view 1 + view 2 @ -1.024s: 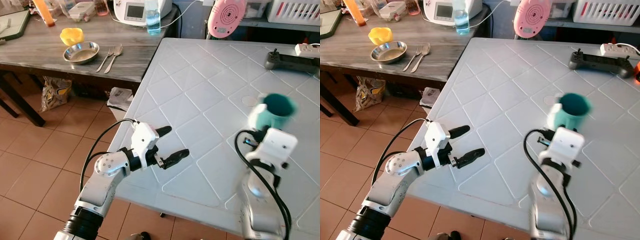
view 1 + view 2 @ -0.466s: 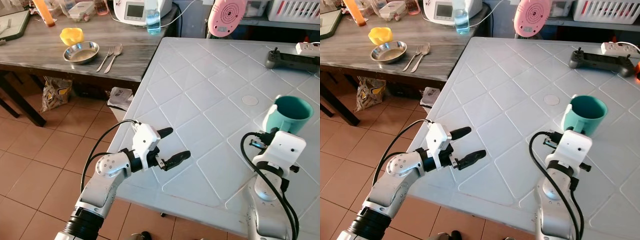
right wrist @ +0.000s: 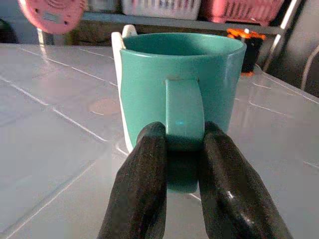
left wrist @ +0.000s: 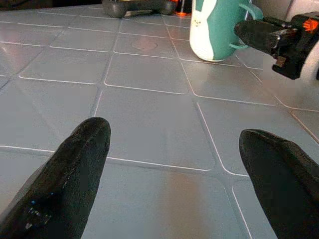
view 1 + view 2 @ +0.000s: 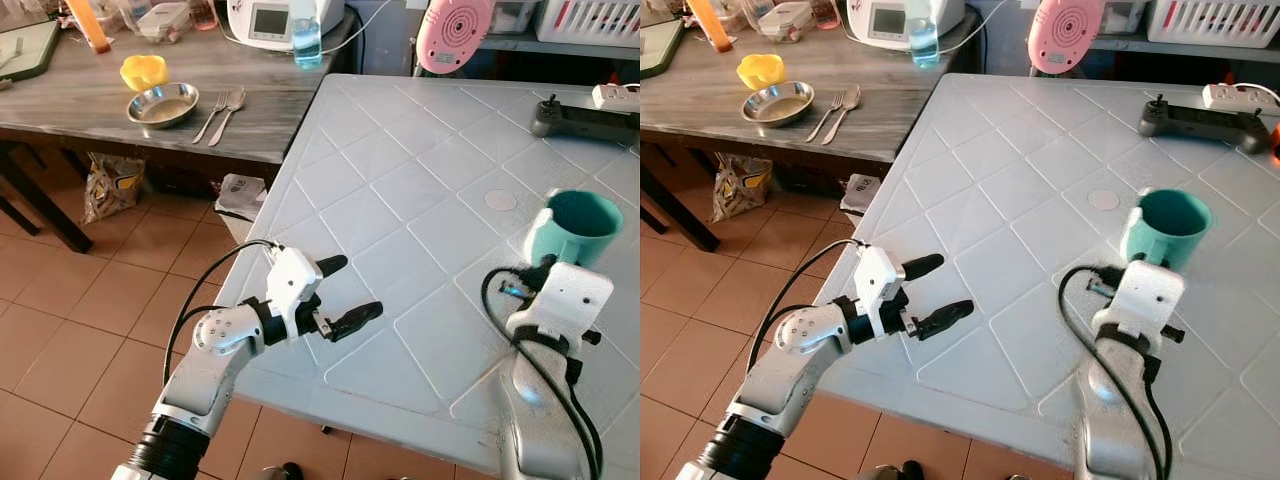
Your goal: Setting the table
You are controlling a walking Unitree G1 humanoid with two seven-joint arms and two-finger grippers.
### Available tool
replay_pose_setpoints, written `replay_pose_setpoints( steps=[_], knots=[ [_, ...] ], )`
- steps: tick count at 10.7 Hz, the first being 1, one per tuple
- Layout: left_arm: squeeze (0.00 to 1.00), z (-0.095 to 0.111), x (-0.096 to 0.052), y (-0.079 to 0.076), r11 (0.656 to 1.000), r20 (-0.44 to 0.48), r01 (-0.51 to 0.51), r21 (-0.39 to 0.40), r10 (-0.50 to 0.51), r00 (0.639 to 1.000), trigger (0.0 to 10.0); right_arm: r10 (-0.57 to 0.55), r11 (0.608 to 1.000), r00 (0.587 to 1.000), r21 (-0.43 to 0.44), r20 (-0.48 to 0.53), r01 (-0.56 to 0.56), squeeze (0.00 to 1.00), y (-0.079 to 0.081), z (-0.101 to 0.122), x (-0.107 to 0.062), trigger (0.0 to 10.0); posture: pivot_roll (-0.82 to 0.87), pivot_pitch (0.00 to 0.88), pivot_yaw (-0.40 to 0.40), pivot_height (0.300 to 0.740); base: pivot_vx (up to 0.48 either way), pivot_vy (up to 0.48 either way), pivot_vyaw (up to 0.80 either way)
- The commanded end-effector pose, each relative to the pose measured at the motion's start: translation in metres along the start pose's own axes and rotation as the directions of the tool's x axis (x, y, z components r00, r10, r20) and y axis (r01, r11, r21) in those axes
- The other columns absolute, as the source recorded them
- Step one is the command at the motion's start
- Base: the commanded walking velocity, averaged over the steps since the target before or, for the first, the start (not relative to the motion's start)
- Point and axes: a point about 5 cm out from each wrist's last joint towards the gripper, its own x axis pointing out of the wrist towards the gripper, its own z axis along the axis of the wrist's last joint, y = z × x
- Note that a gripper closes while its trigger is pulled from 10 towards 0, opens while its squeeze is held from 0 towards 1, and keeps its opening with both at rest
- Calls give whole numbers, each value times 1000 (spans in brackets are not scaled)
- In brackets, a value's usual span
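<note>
teal mug (image 4: 215, 27) upright on white table (image 4: 144, 104)

A pink round appliance (image 5: 452, 35) stood at the far edge of the white counter (image 5: 400, 180), with a black controller (image 5: 580, 120) lying further along to the right. A plastic bag (image 5: 108, 185) sat on the tiled floor (image 5: 80, 300) beneath the wooden side counter (image 5: 60, 100).

mug (image 3: 182, 89): base hidden behind jaws | contents: perhaps empty, unclear
</note>
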Motion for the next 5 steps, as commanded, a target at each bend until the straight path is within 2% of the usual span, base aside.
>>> replay_pose_setpoints(
  steps=[1,3,5],
  knots=[
    [0,0,0,-2,1000,-9,2,8,-2,1000,10000,53,999,998,2,46,-53,0,4,10,-2,10000,56,150,84,740,0,0,0],
    [0,-1,3,-3,1000,-7,-9,8,9,1000,10000,169,985,981,-52,96,-164,0,8,16,-11,10000,41,145,80,740,0,0,0],
    [0,-2,4,-1,999,-8,-47,22,47,999,10000,240,971,965,-24,109,-239,0,8,23,-15,10000,34,140,71,740,0,0,0]
  ],
)
